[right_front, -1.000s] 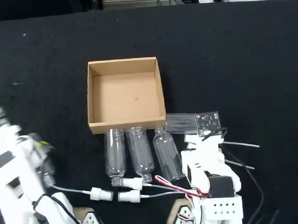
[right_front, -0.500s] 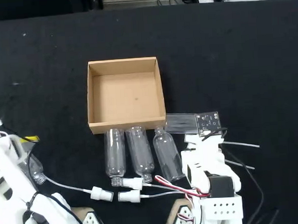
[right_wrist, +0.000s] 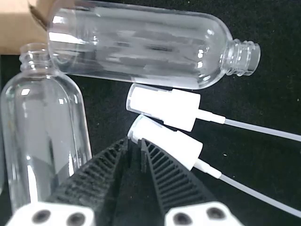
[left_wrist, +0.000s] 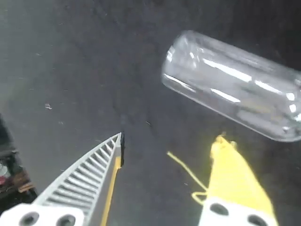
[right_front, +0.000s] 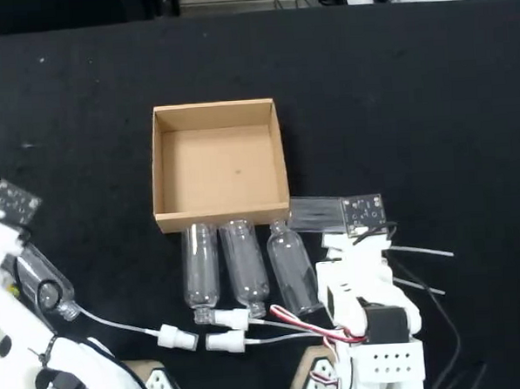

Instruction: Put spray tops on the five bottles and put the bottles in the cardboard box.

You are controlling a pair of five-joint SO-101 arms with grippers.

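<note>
The loose bottle in the left wrist view is blurred and runs off the frame, so its other end is cut away. From above, the left arm overlaps one end of that bottle and is itself cut by the frame (so is the right arm). In the right wrist view the box is a cropped corner, a second bottle is cut at the edge, and both tubes leave the frame.
</note>
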